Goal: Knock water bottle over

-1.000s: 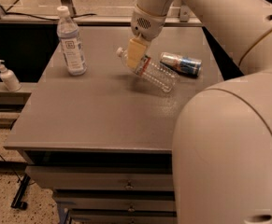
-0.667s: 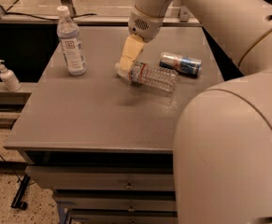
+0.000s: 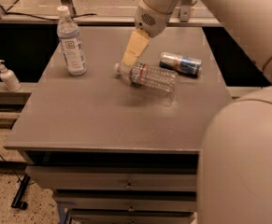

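The water bottle (image 3: 148, 77), small, clear and ribbed with a white cap and a red-and-white band, lies on its side on the grey table (image 3: 103, 120), cap pointing left. My gripper (image 3: 130, 58) reaches down from the white arm at the top, its cream fingers just above the bottle's cap end. It holds nothing.
A taller bluish bottle (image 3: 71, 42) with a large white label stands upright at the table's back left. A blue and silver can (image 3: 181, 63) lies on its side just right of the water bottle. A white pump dispenser (image 3: 7, 76) stands on a ledge left of the table.
The water bottle has dropped from a tilted pose to lying flat on the table. My gripper has moved slightly up, away from the bottle's body.
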`<action>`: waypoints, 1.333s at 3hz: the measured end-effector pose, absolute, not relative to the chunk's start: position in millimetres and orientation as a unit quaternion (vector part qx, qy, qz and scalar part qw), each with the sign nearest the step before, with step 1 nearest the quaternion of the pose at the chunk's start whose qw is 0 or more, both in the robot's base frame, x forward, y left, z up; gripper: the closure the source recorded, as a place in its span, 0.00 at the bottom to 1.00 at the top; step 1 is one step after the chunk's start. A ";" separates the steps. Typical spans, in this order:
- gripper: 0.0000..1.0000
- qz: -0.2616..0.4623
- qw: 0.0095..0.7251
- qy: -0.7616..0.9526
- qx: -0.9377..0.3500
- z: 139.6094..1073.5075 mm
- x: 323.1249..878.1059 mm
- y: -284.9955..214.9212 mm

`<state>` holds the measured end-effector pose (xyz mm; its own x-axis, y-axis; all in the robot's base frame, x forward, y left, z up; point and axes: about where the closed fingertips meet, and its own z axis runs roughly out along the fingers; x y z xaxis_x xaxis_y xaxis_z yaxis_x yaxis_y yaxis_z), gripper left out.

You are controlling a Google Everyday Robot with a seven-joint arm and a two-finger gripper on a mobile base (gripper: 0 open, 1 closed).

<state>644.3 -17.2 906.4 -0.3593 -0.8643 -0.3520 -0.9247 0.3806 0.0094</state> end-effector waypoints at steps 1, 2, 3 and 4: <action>0.00 0.090 0.246 0.808 -0.528 951.4 615.5 -57.7; 0.00 0.072 0.329 0.789 -0.513 986.3 570.6 -91.6; 0.00 0.052 0.404 0.778 -0.478 1011.9 523.6 -123.4; 0.00 0.038 0.441 0.780 -0.442 1021.6 521.2 -147.8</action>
